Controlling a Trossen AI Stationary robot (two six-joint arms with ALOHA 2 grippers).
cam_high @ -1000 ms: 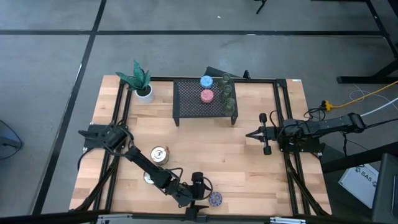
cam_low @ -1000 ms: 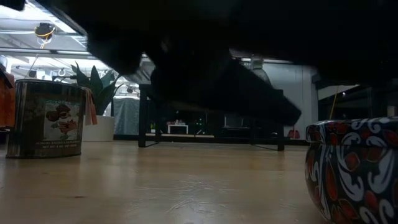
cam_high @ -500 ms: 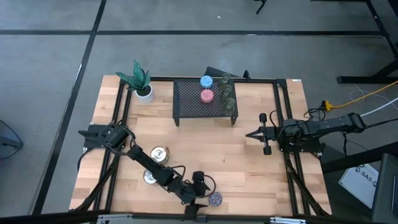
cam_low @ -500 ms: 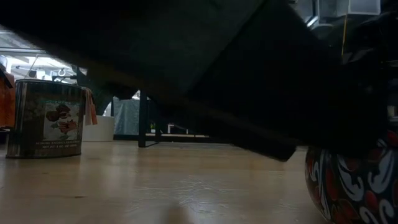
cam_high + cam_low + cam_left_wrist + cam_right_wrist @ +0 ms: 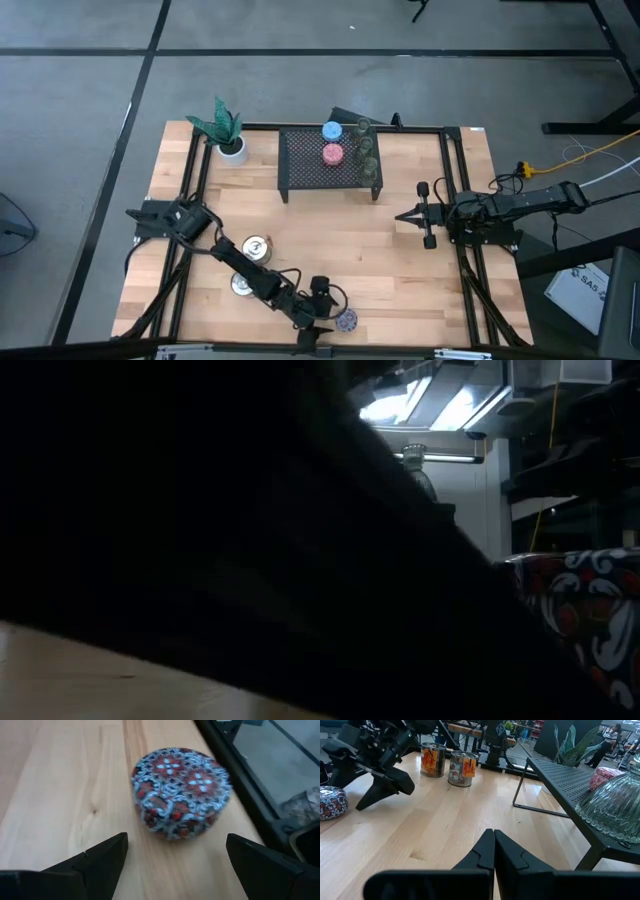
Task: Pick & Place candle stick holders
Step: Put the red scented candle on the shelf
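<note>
Left gripper [image 5: 175,852] spread wide, empty, just short of purple patterned holder [image 5: 181,791]; probably rigid, smooth; grasp across sidewall.

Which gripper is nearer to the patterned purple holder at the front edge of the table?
Left. The open left gripper faces the purple holder; the shut right gripper waits far across the table.

Red-and-white patterned purple holder [image 5: 181,792], black rack [image 5: 329,162]
</note>
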